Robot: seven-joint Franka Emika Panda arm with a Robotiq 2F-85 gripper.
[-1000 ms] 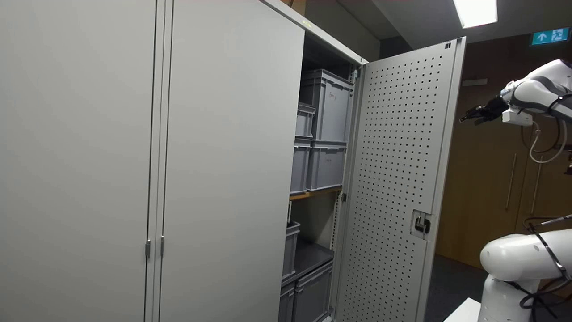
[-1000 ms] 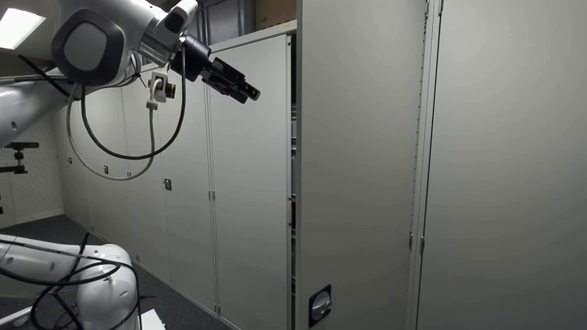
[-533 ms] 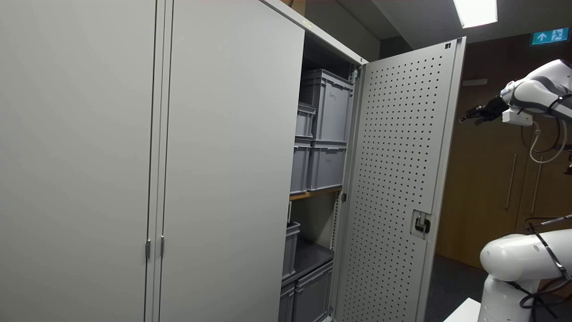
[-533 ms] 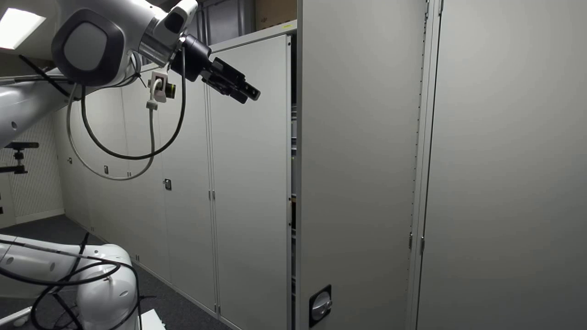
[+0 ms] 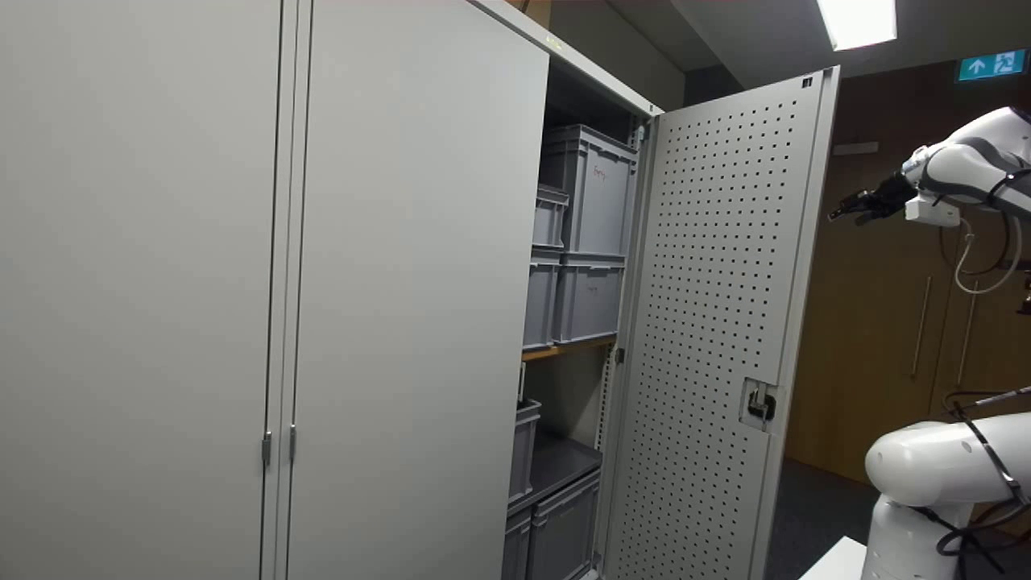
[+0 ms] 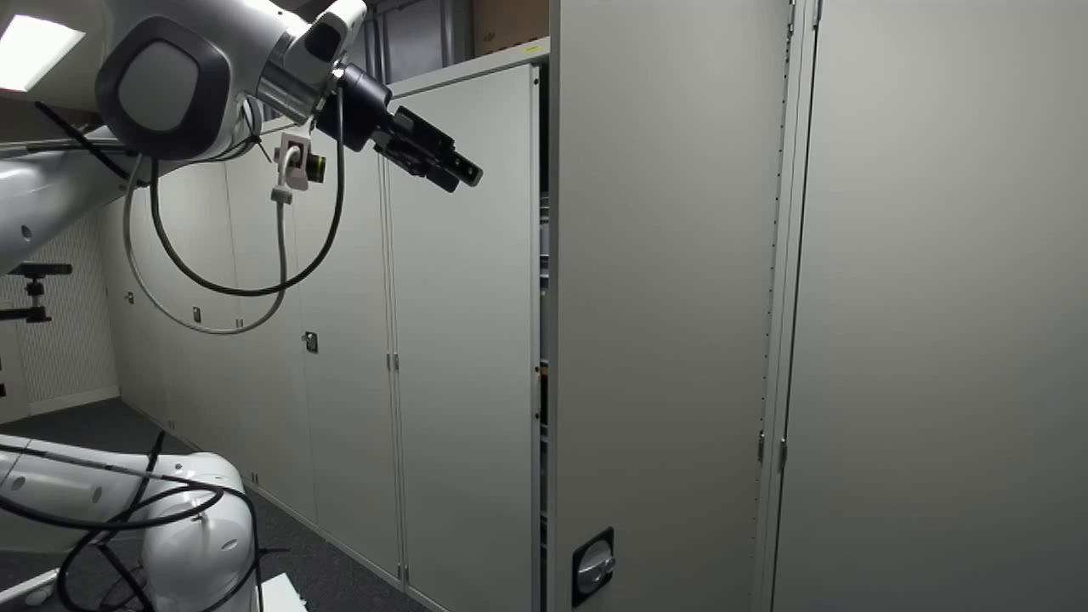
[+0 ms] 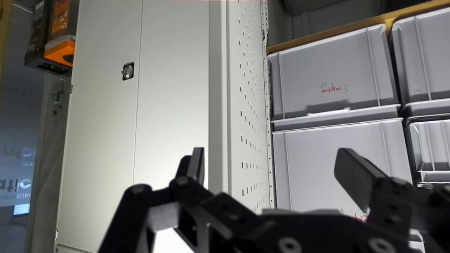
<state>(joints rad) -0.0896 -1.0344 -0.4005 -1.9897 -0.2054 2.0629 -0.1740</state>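
The gripper (image 7: 270,160), at the end of a white arm (image 6: 51,204), stands with its jaws spread wide; the fingers (image 7: 355,179) hold nothing. Ahead of the gripper, and apart from it, is the swung-out, perforated cabinet door (image 7: 251,105), seen nearly edge-on in the wrist view. Also ahead, on one side of this door, grey boxes (image 7: 337,154) stand stacked on a shelf (image 5: 569,349); on the other side, a closed cabinet (image 7: 172,88) bears a metal handle (image 7: 128,71).

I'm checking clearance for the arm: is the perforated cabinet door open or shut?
Open. The perforated door stands angled out from the cabinet, and gray bins show inside.
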